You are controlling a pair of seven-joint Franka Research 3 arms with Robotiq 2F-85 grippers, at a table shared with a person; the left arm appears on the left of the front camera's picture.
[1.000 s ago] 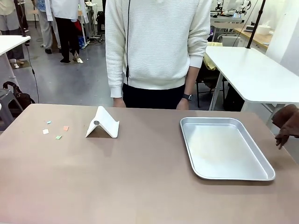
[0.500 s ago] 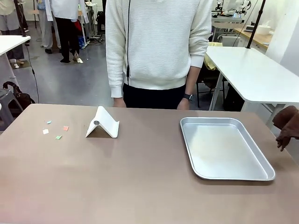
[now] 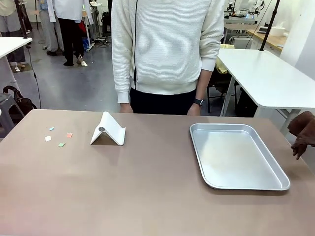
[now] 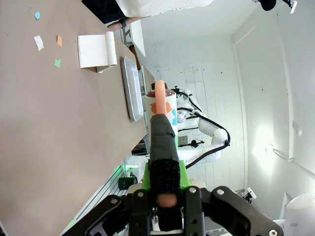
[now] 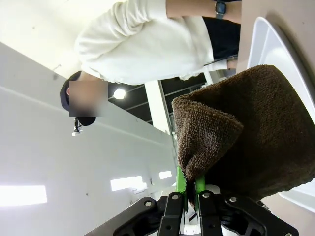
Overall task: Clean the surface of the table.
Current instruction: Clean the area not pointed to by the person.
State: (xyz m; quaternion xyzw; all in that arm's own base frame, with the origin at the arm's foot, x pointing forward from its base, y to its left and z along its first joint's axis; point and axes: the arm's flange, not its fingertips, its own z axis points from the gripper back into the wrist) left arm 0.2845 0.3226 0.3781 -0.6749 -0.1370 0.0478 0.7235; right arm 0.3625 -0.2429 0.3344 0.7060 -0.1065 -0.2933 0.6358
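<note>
scraps [image 3: 69, 134] lay far left on the worktop [image 3: 147, 191], white stand [image 3: 108, 130] beside them, tray [image 3: 221, 126] right. left claw [image 4: 166, 179] clamped on a black tool [image 4: 162, 132]; right claw [image 5: 190, 184] clamped on a cloth [image 5: 246, 137] at the right edge. looked best to wipe flat, steering round the stand.

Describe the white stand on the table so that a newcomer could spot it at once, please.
On the wide brown table, look at the left half near the far edge, in front of the person. Between the small coloured paper scraps and the metal tray sits the white stand. It alone rises tent-like, with a round grey dot on its side.
</note>
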